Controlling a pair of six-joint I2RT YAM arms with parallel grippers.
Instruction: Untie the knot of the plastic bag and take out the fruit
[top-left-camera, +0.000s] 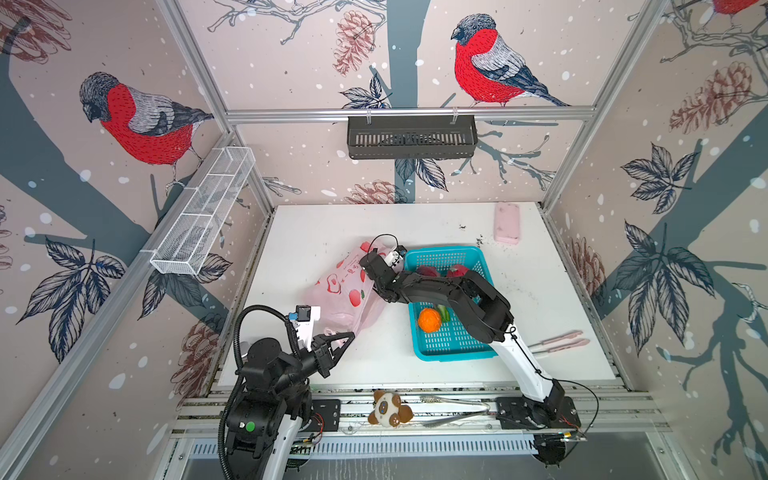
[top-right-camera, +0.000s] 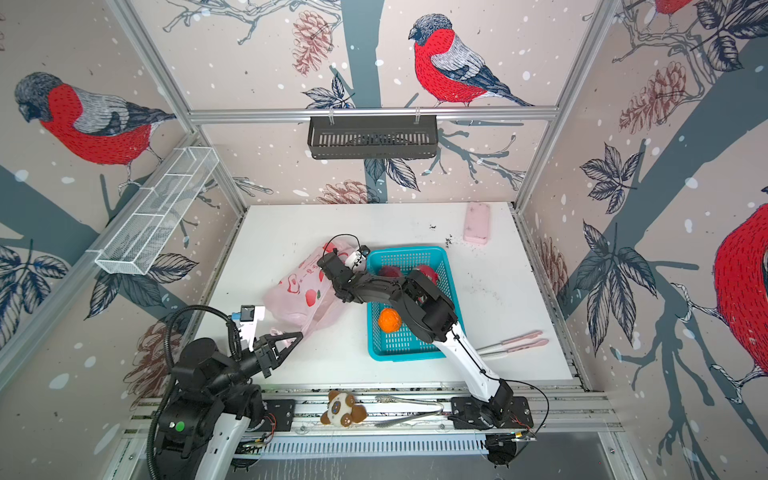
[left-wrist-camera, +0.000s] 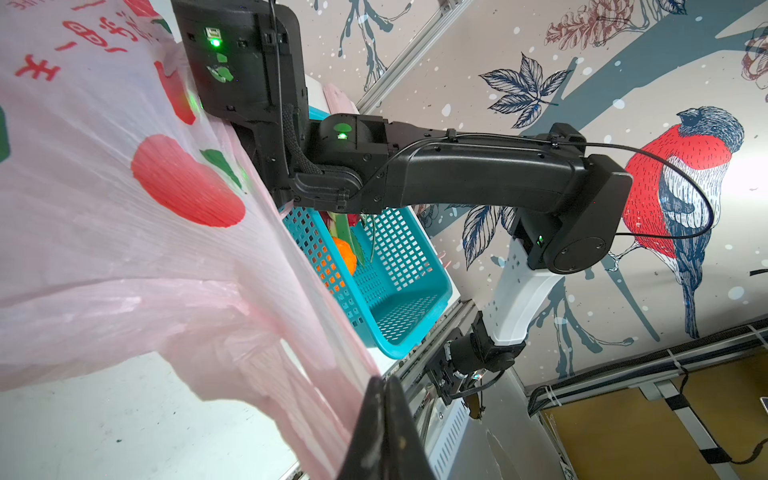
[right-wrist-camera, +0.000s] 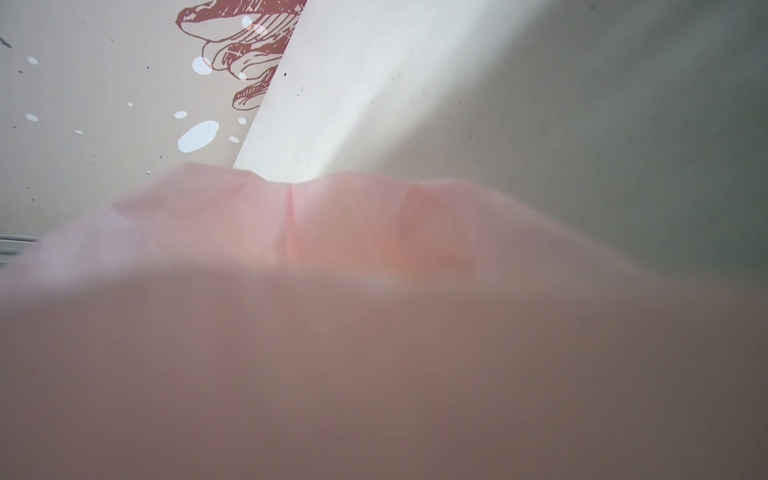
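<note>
plastic bag (top-left-camera: 338, 291) (top-right-camera: 297, 293) lies slumped on the white table (top-left-camera: 316, 232), left of centre. it is just beside the left wall of the teal basket (top-left-camera: 440, 356), with its red fruit prints facing up.

left gripper (top-left-camera: 351, 335) is at the bag's near end. its jaws are pressed together with a stretched strip of the pink film pinched between them. in the left wrist view the film runs taut from the bag body (left-wrist-camera: 104, 208) down into the closed fingers (left-wrist-camera: 374, 424).

right gripper (top-left-camera: 366, 261) reaches across the basket to the bag's far end. its fingers are buried under the film, and the right wrist view is mostly pink blur (right-wrist-camera: 374, 332). i cannot tell how far its jaws stand apart, nor whether they have hold of anything.

fruit: orange fruit (top-left-camera: 429, 320) (top-right-camera: 389, 321) sits in the near half of the basket. two dragon fruits (top-left-camera: 427, 271) lie in the far half, partly hidden under the right arm. whether any fruit is inside the bag cannot be told.

elsewhere:
- pink block (top-left-camera: 507, 222) near the table's far right corner
- pink tongs (top-left-camera: 561, 341) right of the basket
- plush toy (top-left-camera: 388, 409) on the front rail
</note>
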